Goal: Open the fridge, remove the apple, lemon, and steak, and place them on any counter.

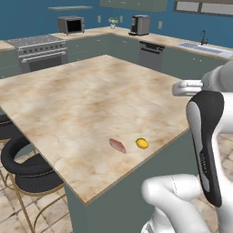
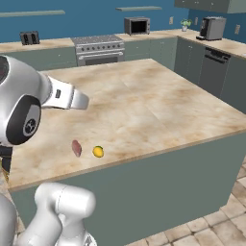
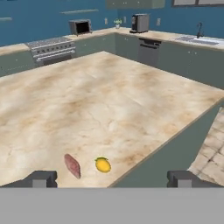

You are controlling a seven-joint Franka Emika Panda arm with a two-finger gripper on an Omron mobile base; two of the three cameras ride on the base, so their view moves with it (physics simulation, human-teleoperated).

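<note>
The lemon [image 1: 142, 143] [image 2: 98, 152] [image 3: 103, 165] lies on the beige marbled counter [image 1: 82, 100] [image 2: 144, 105] [image 3: 100, 100], close to its near edge. The pinkish-red steak [image 1: 117, 145] [image 2: 76, 148] [image 3: 72, 166] lies flat just beside it, a short gap between them. My gripper [image 3: 112, 179] is open, held above and behind the counter's near edge, with nothing between its fingertips [image 3: 41, 178]. Both items sit just ahead of the gripper and below it. The fridge and the apple are out of view.
Dark bar stools [image 1: 27, 168] stand at the island's left side. Along the blue walls run a stove [image 1: 38, 50], a microwave [image 1: 70, 23], a coffee machine [image 1: 139, 25], a dishwasher [image 1: 150, 54] and a sink [image 1: 200, 45]. Tiled floor [image 2: 211, 226] lies right of the island.
</note>
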